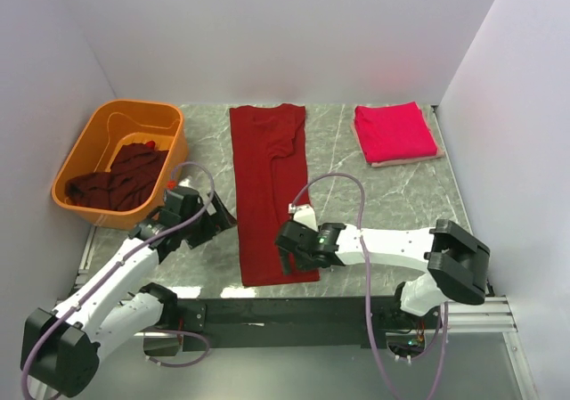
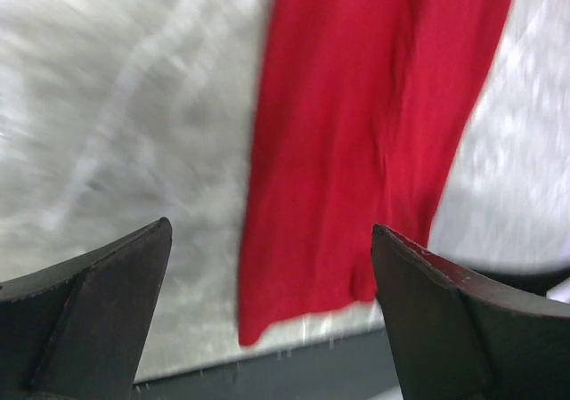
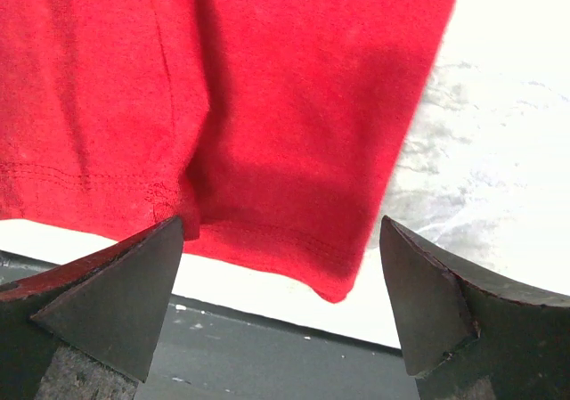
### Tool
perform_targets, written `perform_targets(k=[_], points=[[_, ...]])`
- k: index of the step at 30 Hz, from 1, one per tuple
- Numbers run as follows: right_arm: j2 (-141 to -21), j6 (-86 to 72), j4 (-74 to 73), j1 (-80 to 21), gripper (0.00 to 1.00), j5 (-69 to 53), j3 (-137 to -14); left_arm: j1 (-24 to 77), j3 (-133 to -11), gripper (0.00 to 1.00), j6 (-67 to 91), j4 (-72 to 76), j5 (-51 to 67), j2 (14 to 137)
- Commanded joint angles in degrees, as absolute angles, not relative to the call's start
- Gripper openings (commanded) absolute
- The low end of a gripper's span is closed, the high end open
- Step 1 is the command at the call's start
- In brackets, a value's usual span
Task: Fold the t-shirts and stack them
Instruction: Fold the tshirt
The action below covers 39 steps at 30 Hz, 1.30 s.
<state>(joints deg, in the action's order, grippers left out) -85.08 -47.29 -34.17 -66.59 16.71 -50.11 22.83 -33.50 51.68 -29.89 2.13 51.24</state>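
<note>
A dark red t-shirt [image 1: 267,186] lies folded into a long strip down the middle of the marble table, collar at the far end. A brighter crimson-pink t-shirt [image 1: 394,132] lies folded at the far right. More dark maroon t-shirts [image 1: 120,180] are heaped in the orange tub [image 1: 89,146]. My left gripper [image 1: 224,219] is open, just left of the strip; its view shows the strip's near hem [image 2: 356,151]. My right gripper [image 1: 285,259] is open over the strip's near right corner [image 3: 338,275], holding nothing.
The table's near edge and a dark rail [image 1: 294,311] run just below the shirt's hem. White walls enclose the table on three sides. Bare marble [image 1: 374,195] lies between the strip and the pink shirt.
</note>
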Motion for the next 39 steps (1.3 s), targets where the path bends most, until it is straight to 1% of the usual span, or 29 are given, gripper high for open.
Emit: perform_targets(k=[1, 3, 6, 10, 12, 15, 18, 19, 21, 22, 25, 26, 27, 28, 30, 31, 32, 33, 35, 36, 37, 38, 39], points=[[-82.36, -50.27, -34.63, -66.01, 0.97, 18.54, -48.96, 26.36, -32.26, 0.99, 50.27, -27.42, 9.75, 51.59], [-80.70, -50.80, -34.89, -65.74, 0.97, 18.54, -48.08, 29.70, -31.47, 0.99, 50.80, -27.42, 11.77, 52.38], [-78.23, -51.24, -34.37, -64.52, 0.97, 17.58, -45.89, 34.27, -30.94, 0.99, 52.72, -29.17, 11.17, 53.61], [-73.05, -50.89, -29.90, -61.53, 0.96, 10.84, -41.67, 38.58, -28.66, 0.99, 55.98, -30.06, 11.07, 54.05], [-71.29, -50.54, -27.87, -59.68, 0.96, 7.84, -38.94, 40.16, -26.90, 0.96, 57.83, -29.27, 11.25, 54.14], [-70.49, -50.36, -25.05, -57.84, 0.95, 3.35, -36.48, 41.66, -25.23, 0.89, 59.32, -26.90, 12.31, 55.54], [-70.31, -50.45, -23.91, -57.22, 0.91, 1.41, -35.51, 42.71, -25.84, 0.81, 59.50, -27.51, 10.11, 58.26], [-70.31, -50.28, -23.38, -57.22, 0.86, 1.15, -35.16, 42.98, -26.19, 0.77, 59.24, -27.60, 9.76, 58.97], [-70.22, -50.45, -22.86, -57.13, 0.82, 0.18, -34.81, 43.77, -26.81, 0.73, 59.24, -27.16, 9.40, 60.46], [-70.40, -50.80, -22.59, -57.04, 0.78, 0.09, -34.37, 44.03, -26.89, 0.67, 59.24, -26.81, 9.67, 60.82], [-71.28, -51.41, -21.80, -56.78, 0.70, -1.84, -33.58, 44.82, -26.90, 0.62, 59.24, -25.67, 9.76, 62.49], [-71.37, -51.50, -21.71, -56.78, 0.68, -1.93, -33.49, 45.09, -26.81, 0.61, 59.41, -25.40, 9.76, 63.01], [-71.72, -51.76, -21.62, -56.69, 0.67, -2.02, -33.31, 45.17, -26.72, 0.55, 59.41, -24.70, 9.67, 63.97], [-71.81, -51.77, -21.19, -56.52, 0.63, -2.20, -33.14, 45.18, -26.81, 0.53, 59.33, -24.44, 9.67, 64.33], [-72.16, -51.59, -20.74, -56.34, 0.58, -2.46, -32.96, 45.35, -26.89, 0.48, 59.33, -23.82, 9.32, 65.74], [-72.42, -51.50, -20.66, -56.16, 0.53, -2.81, -32.96, 45.44, -26.72, 0.47, 59.41, -22.95, 9.06, 66.00], [-72.68, -51.50, -20.83, -55.81, 0.51, -2.90, -33.05, 45.61, -26.63, 0.45, 59.68, -22.59, 8.97, 66.53], [-73.21, -51.24, -20.92, -55.81, 0.50, -3.07, -33.05, 45.70, -26.54, 0.39, 59.94, -22.33, 8.79, 66.79], [-73.48, -51.24, -21.36, -55.72, 0.42, -3.34, -33.13, 45.88, -26.19, 0.24, 60.47, -22.41, 8.96, 66.88], [-73.39, -51.33, -21.36, -55.64, 0.33, -3.43, -33.05, 45.97, -26.19, 0.08, 60.56, -22.93, 8.62, 66.80], [-73.21, -51.50, -21.36, -55.63, 0.27, -3.69, -32.79, 46.05, -26.28, 0.01, 60.73, -25.03, 7.57, 66.62], [-73.13, -51.68, -21.44, -55.63, 0.21, -3.69, -32.61, 46.05, -26.45, 0.01, 61.08, -26.27, 6.69, 65.84], [-72.78, -52.11, -21.53, -55.63, 0.06, -3.87, -32.35, 46.05, -26.54, 0.01, 61.08, -27.32, 5.90, 65.31]])
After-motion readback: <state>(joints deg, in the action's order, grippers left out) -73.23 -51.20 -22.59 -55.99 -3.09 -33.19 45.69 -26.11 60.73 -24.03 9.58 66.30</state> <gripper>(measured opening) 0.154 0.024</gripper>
